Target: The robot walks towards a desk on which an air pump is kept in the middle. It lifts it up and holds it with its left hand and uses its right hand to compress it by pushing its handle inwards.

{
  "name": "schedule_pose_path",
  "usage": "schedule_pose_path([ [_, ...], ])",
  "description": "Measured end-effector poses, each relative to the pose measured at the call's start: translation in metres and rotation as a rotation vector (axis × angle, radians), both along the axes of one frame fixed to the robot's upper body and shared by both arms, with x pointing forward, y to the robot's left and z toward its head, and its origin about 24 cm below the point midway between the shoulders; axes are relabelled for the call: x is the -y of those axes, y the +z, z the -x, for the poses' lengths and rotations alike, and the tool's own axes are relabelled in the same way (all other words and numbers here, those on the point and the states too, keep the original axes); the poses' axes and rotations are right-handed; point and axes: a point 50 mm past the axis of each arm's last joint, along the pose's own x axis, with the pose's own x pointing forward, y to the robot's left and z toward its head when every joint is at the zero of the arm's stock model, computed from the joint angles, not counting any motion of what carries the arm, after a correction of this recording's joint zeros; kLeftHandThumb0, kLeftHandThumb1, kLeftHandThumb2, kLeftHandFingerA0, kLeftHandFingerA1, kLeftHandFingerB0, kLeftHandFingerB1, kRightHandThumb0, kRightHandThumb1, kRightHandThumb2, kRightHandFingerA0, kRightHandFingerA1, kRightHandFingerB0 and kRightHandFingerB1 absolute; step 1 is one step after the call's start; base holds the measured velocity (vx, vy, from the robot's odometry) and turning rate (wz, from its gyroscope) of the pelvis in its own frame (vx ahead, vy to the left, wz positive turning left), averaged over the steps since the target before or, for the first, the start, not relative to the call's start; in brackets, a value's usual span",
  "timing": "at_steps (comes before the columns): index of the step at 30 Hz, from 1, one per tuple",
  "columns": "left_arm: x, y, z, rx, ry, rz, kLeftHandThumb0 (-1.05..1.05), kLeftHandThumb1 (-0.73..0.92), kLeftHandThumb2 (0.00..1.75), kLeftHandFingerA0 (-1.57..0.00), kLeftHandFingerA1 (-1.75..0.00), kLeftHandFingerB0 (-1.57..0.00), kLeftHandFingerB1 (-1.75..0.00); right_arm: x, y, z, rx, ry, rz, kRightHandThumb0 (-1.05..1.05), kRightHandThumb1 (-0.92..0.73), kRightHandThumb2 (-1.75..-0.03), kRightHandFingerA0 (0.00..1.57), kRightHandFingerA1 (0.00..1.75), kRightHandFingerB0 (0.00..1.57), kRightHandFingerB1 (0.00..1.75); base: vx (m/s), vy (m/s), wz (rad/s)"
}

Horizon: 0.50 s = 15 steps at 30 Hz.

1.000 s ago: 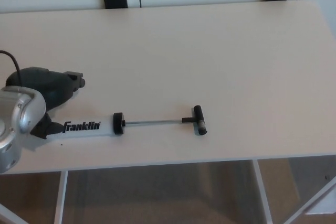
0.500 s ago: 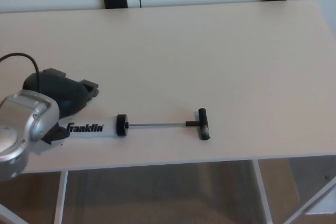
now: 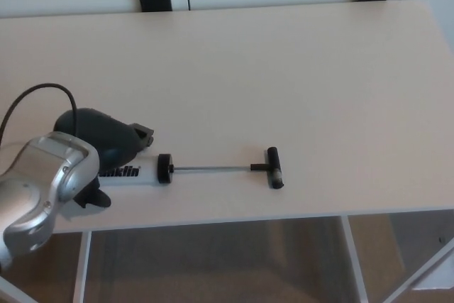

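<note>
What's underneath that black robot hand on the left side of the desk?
The white barrel of the air pump runs under the left robot hand; only part of its lettering, the black cap, the rod and the T-handle show. The barrel's far end and the grip itself are covered.

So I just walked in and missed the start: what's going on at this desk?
The robot's left hand is lowered over the white barrel of an air pump lying near the front edge of the desk. The pump's rod is pulled out, with its black T-handle resting on the desk. Nothing is lifted, and the right hand isn't in view.
</note>
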Motion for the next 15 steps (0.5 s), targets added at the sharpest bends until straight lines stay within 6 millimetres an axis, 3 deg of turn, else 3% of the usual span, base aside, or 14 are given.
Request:
schedule_pose_path([
  [5,0.0004,-0.0045,0.0018,-0.022,0.011,0.005,-0.58,0.42,0.7,-0.24,-0.42,-0.1,-0.35,0.0004,-0.0003,-0.0004,0.005,-0.004,-0.006,-0.34,-0.43,-0.67,0.74,0.6,0.56,0.52,0.0,0.0,0.0],
  [6,0.0015,-0.005,0.0019,-0.023,0.014,0.011,-0.59,0.43,0.71,-0.27,-0.43,-0.1,-0.35,0.0009,-0.0005,-0.0004,0.008,-0.008,-0.009,-0.23,-0.51,-0.55,0.76,0.53,0.6,0.45,0.0,0.0,0.0],
  [8,0.0016,-0.0053,0.002,-0.024,0.016,0.012,-0.6,0.45,0.72,-0.31,-0.44,-0.11,-0.36,0.0009,-0.0005,-0.0005,0.008,-0.008,-0.01,-0.25,-0.51,-0.55,0.75,0.53,0.59,0.45,0.0,0.0,0.0],
  [9,0.0014,-0.0058,0.002,-0.024,0.02,0.014,-0.32,0.49,0.94,-0.49,-0.62,-0.03,-0.43,0.0008,-0.0005,-0.0005,0.009,-0.009,-0.013,-0.36,-0.41,-0.67,0.69,0.6,0.56,0.53,0.0,0.0,0.0],
  [10,0.0014,-0.0058,0.002,-0.024,0.02,0.014,-0.32,0.49,0.94,-0.49,-0.62,-0.03,-0.43,0.0008,-0.0005,-0.0005,0.009,-0.009,-0.013,-0.36,-0.41,-0.67,0.69,0.6,0.56,0.53,0.0,0.0,0.0],
  [11,0.0015,-0.0066,0.0021,-0.024,0.022,0.014,-0.26,0.69,0.61,-0.63,-0.96,-0.19,-0.28,0.0008,-0.0004,-0.0004,0.01,-0.01,-0.013,-0.36,-0.43,-0.68,0.68,0.6,0.56,0.53,0.0,0.0,0.0],
  [13,0.0005,-0.0097,0.0028,-0.019,0.029,0.019,-0.26,0.69,0.61,-0.63,-0.96,-0.19,-0.28,0.0008,0.0001,-0.0006,0.012,-0.01,-0.014,-0.36,-0.43,-0.68,0.68,0.6,0.56,0.53,0.0,0.0,0.0],
  [14,-0.0002,-0.0109,0.0029,-0.015,0.032,0.02,-0.13,0.58,0.58,-0.76,-1.28,-0.32,-0.33,0.0007,0.0002,-0.0006,0.013,-0.01,-0.015,-0.37,-0.43,-0.69,0.72,0.6,0.56,0.53,0.0,0.0,0.0],
  [15,-0.0002,-0.0109,0.0029,-0.015,0.032,0.02,-0.13,0.58,0.58,-0.76,-1.28,-0.32,-0.33,0.0007,0.0002,-0.0006,0.013,-0.01,-0.015,-0.37,-0.43,-0.69,0.72,0.6,0.56,0.53,0.0,0.0,0.0],
])
